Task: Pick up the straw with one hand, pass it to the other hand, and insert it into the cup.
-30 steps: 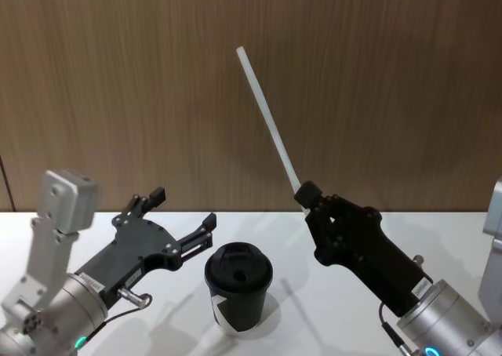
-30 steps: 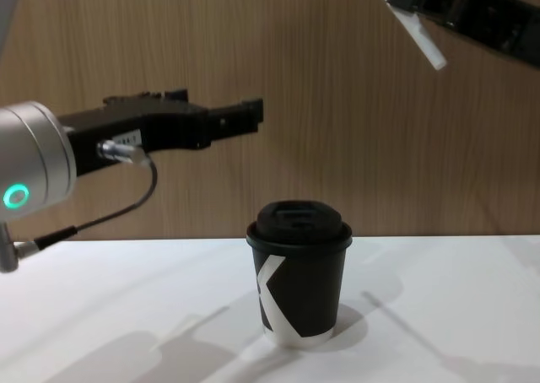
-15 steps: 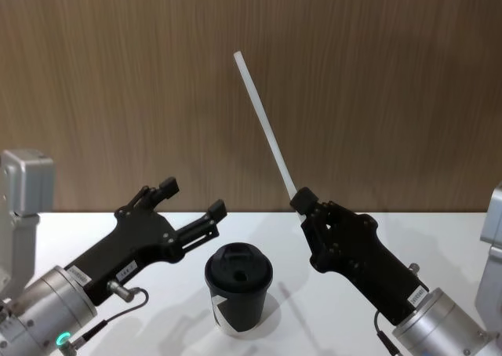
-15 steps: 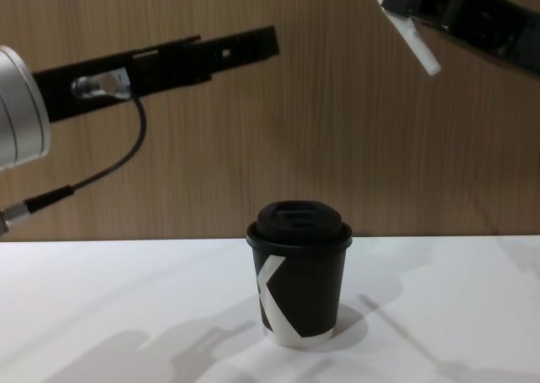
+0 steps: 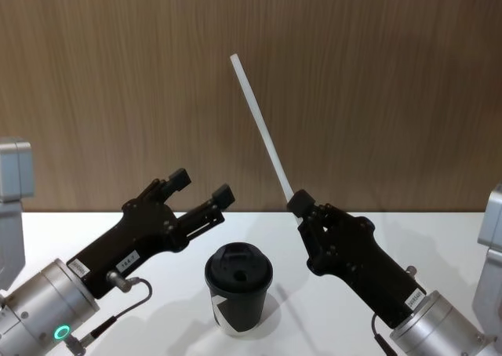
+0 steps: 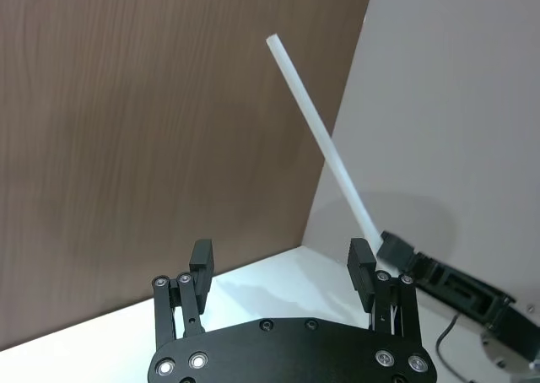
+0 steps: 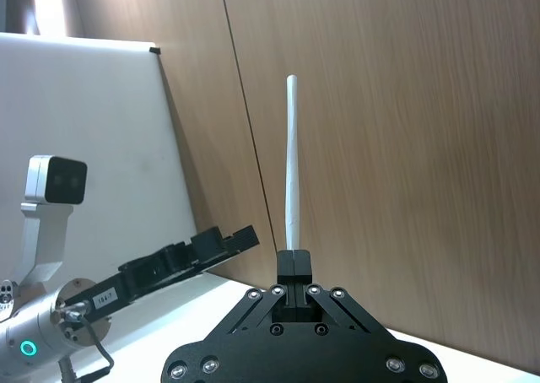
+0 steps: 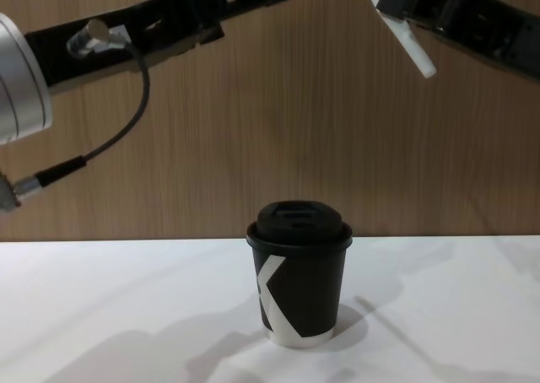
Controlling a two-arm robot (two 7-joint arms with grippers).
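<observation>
My right gripper [image 5: 297,205] is shut on the lower part of the white straw [image 5: 261,126], which slants up and to the left above the table. A short end of the straw [image 8: 413,49] sticks out below the right gripper [image 8: 393,0]. My left gripper [image 5: 201,186] is open in the air, left of the straw and above the cup, apart from both. The black lidded cup [image 5: 238,288] with a white mark stands upright between the arms, also in the chest view [image 8: 299,283]. The straw [image 6: 325,151] crosses beyond my open left gripper [image 6: 281,260].
The cup stands on a white table [image 5: 180,317], with bare surface on both sides of it [image 8: 126,315]. A wood-panelled wall [image 5: 376,81] closes the back. The left arm's black cable [image 8: 118,138] hangs below its wrist.
My left gripper has risen and reached forward, nearer the straw, still open. My right gripper, with the straw in it, has drifted slightly left and down. The cup has not moved.
</observation>
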